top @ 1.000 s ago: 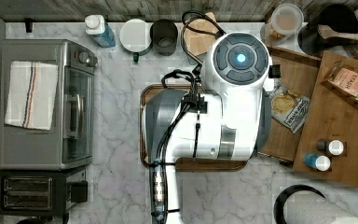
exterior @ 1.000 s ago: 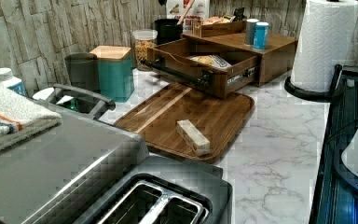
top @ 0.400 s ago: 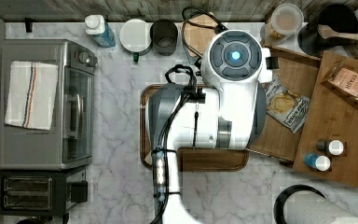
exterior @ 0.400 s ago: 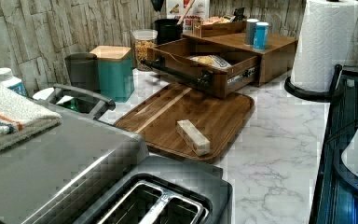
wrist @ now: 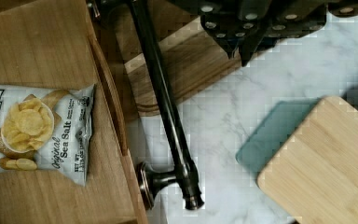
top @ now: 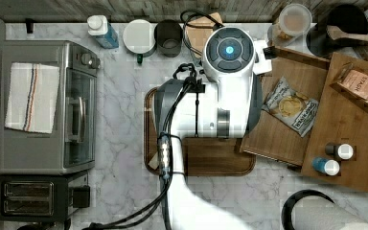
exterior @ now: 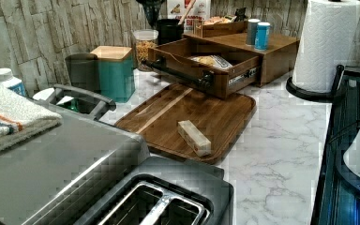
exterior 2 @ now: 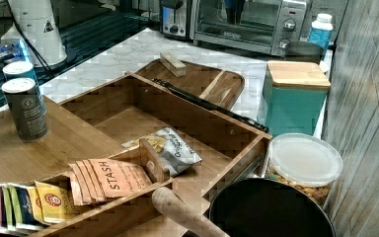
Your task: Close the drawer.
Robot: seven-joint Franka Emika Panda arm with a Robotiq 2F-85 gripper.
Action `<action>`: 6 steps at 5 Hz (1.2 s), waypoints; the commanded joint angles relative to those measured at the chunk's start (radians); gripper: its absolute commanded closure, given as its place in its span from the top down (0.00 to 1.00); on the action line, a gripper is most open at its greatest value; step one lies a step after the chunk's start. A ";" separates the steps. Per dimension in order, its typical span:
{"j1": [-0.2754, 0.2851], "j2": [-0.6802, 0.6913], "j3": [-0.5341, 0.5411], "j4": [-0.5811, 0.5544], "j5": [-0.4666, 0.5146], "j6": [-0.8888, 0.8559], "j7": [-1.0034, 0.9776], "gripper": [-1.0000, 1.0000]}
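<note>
Now | drawer [exterior 2: 177, 123]: reddish-brown wood, pulled out, dark bar handle | pincer [wrist: 237, 49]: pressed together

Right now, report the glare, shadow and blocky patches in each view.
Top view: the arm covers part of the open drawer. Left view: blocky smearing over the toaster oven. Right view: dark foreground pot. Wrist view: shadowed gripper, crisp chip bag.

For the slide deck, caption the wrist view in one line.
Gripper above the open drawer's dark bar handle, a chip bag inside.
</note>
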 commanded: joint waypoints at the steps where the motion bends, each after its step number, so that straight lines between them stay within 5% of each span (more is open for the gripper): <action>1: 0.003 0.083 0.016 0.041 -0.034 0.064 -0.203 0.00; 6: -0.020 0.233 -0.009 0.038 -0.097 0.221 -0.212 0.00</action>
